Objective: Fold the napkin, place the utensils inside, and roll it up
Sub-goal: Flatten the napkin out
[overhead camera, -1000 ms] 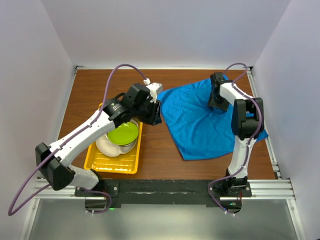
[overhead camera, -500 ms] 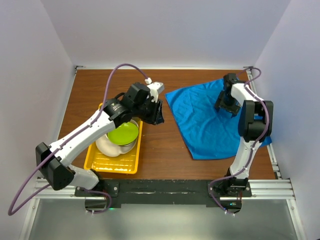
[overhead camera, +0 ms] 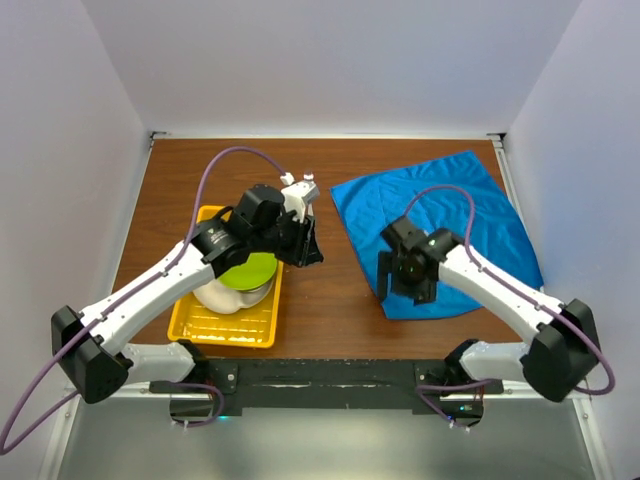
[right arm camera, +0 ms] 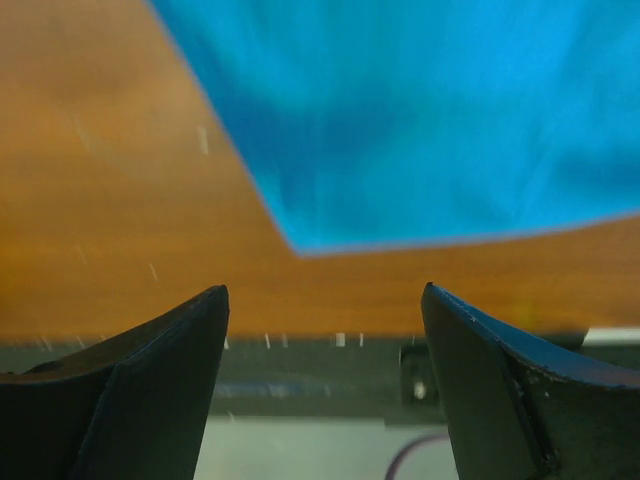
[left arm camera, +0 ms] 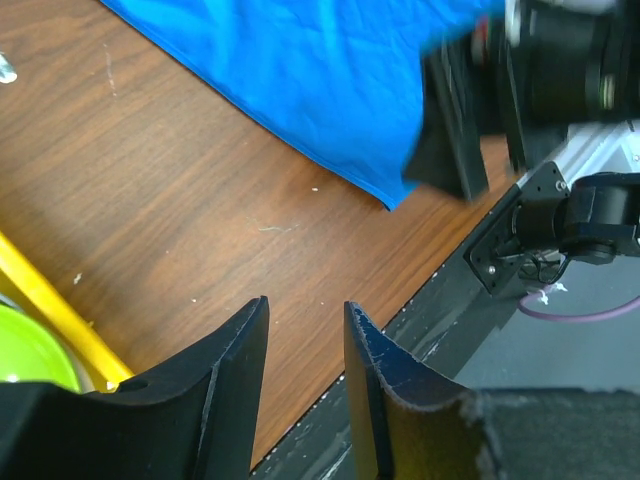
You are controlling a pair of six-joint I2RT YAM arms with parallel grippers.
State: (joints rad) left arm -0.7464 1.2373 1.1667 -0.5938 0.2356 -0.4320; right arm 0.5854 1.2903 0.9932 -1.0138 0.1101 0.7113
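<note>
Two grippers hang above the desk (overhead camera: 170,180). Near the left near corner a yellow tray (overhead camera: 225,338) with a green bowl (overhead camera: 245,270) is set. The left gripper (left arm camera: 306,303) is held narrowly parted and empty. The right gripper (right arm camera: 325,288) is spread wide over the near corner of the napkin (overhead camera: 450,215), which is laid flat toward the right far corner.

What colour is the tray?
The tray is yellow, best seen from the top camera.

We've got a yellow tray (overhead camera: 222,322) sitting on the left side of the brown wooden bench (overhead camera: 350,165), and in it we see a lime-green bowl (overhead camera: 250,272) resting on something white and rounded (overhead camera: 212,293). White walls (overhead camera: 330,60) close the bench in on three sides, and a black rail (overhead camera: 320,378) runs along its near edge.
</note>
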